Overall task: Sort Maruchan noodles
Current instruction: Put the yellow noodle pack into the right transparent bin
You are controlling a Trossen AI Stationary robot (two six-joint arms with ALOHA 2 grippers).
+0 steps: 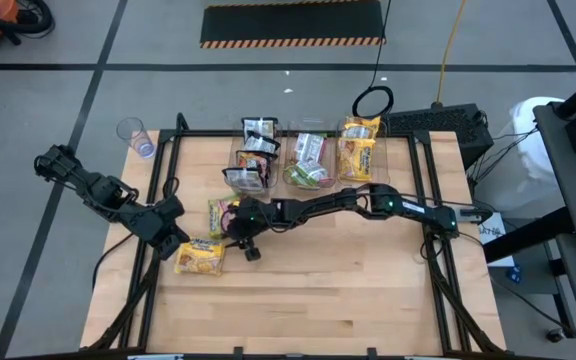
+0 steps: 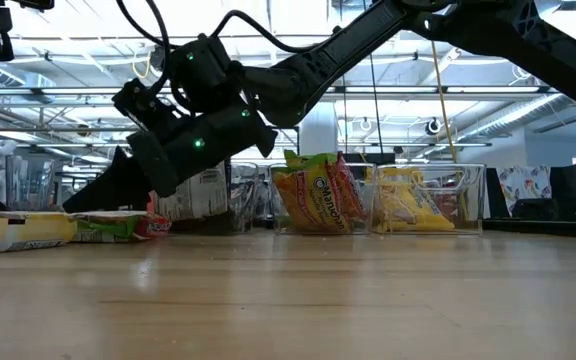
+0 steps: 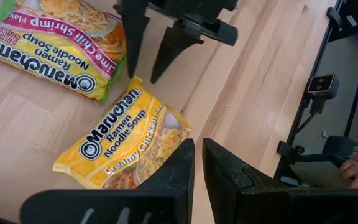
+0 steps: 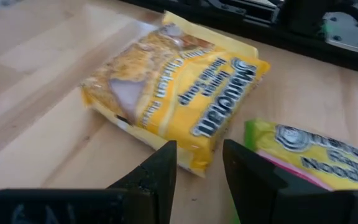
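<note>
Two Maruchan noodles packets lie flat on the table's left part: a yellow one [image 1: 200,257] [image 3: 120,146] [image 4: 173,93] and, just beyond it, a green-edged one [image 1: 222,215] [image 3: 55,43] [image 4: 316,155]. My right gripper [image 1: 240,248] [image 4: 199,163] reaches across from the right and slants down, open. Its fingers stand either side of the yellow packet's corner [image 4: 197,155] nearest the green one. My left gripper [image 1: 174,240] [image 3: 196,146] hovers over the yellow packet's other end, with only a narrow gap between its fingers and nothing in it. My right gripper's fingertips [image 3: 131,71] stand at the yellow packet's corner [image 3: 135,87], slanting down from the table's right. Whether they touch the packet I cannot tell. The packet lies flat on the table.
Three clear bins stand side by side at the far edge, holding dark [image 1: 253,155], green [image 1: 308,162] and yellow [image 1: 358,150] packets. A clear cup [image 1: 134,132] sits past the far left corner. The near and right parts of the table [image 1: 368,290] are bare wood.
</note>
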